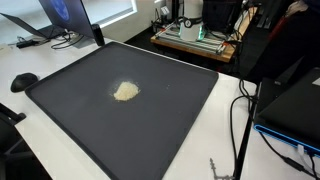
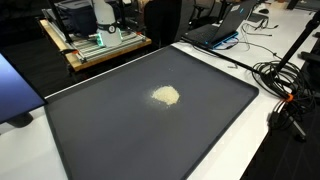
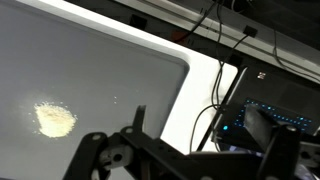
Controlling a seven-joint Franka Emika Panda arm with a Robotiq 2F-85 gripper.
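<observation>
The pale lump (image 1: 125, 92) lies alone on the dark mat (image 1: 175, 125), easy to reach. Your fingers (image 3: 98, 155) hang above the dark mat, spread, empty.

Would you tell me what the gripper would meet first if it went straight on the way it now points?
Probably the bare dark mat, beside the pale patch; depth is unclear.

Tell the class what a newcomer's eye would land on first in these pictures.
A small pale yellow heap of crumbs stands out, lying alone near the middle of a large dark grey rectangular mat on a white table. In the wrist view the black gripper shows at the bottom, jaws apart and empty, away from the heap.
</observation>
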